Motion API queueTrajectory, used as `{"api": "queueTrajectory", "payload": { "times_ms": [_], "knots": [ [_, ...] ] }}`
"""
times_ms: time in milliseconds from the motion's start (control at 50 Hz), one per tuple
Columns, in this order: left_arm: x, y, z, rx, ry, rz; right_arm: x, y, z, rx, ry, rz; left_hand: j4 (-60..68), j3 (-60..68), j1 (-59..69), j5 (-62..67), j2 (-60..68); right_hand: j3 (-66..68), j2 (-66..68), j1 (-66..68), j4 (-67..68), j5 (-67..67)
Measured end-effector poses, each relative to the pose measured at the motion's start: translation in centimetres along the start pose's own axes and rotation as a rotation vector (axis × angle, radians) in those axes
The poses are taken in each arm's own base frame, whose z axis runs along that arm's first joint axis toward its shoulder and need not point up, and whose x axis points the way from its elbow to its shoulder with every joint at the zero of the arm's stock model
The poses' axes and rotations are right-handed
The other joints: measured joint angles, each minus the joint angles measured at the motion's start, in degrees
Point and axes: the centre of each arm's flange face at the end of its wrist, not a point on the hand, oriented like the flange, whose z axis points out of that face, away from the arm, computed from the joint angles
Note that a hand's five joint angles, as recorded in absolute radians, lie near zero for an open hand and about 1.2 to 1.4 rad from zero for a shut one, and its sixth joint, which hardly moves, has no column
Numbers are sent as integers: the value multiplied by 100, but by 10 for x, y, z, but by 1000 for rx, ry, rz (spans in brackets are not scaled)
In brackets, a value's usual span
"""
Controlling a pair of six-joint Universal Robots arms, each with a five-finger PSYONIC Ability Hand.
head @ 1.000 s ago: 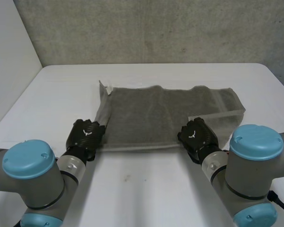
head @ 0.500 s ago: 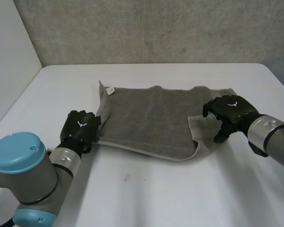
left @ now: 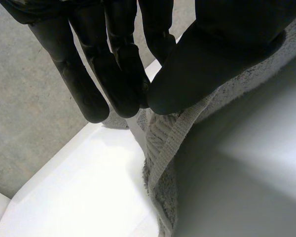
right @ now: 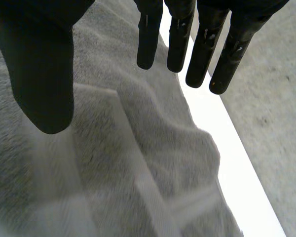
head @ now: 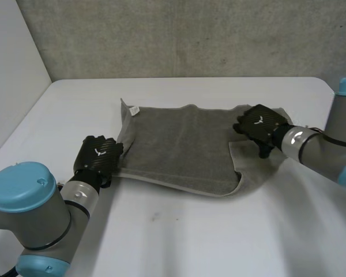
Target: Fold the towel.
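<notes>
So, towel (head: 179, 144): grey, lying mostly flat on the white table (head: 179, 236), stretched between the two hands.
Left hand (head: 98, 154): at the towel's near corner on its own side, with the palm low over the edge.
Left hand's grip: in the left wrist view the thumb of the left hand (left: 222, 44) is pressed against the straight fingers (left: 84, 84). The towel's hem (left: 163, 143) runs up into that pinch, so the hand is clamped on the towel.
Right hand (head: 260, 122): over the far part of the towel on its own side, close to that end.
Right hand's grip: in the right wrist view the fingers (right: 148, 39) are straight and spread, and the thumb (right: 39, 64) is well apart from them. They hold nothing, and the towel (right: 138, 138) lies rumpled beneath the palm.
Flap: just nearer than the right hand, a paler strip of towel (head: 245, 164) lies turned over, curling round the near corner.
Tag (head: 134, 109): small and white, at the far corner beyond the left hand's fingertips.
Arms: the left arm (head: 32, 210) comes up from the near edge, and the right arm (head: 317, 151) reaches in from the side.
</notes>
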Motion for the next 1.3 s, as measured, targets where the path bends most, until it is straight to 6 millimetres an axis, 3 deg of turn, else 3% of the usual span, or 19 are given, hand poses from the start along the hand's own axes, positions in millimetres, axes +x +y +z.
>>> {"api": "queueTrajectory", "payload": {
  "times_ms": [120, 340, 1300],
  "knots": [
    [1, 1, 0, -4, 2, 2, -10, -1, 24, 41, -50, -3, 0, 0, 0, -1, 0, 0, 0, 0, 0, 0],
    [2, 3, -2, -10, 7, 6, -25, 7, 47, 20, -113, 13, 0, 0, 0, 0, 0, 0, 0, 0, 0, 4],
    [2, 3, -4, -15, 8, 9, -20, 29, 47, -75, -104, -11, 3, 0, 0, 0, 0, 1042, 1003, 561, 1036, 1117]
  ]
}}
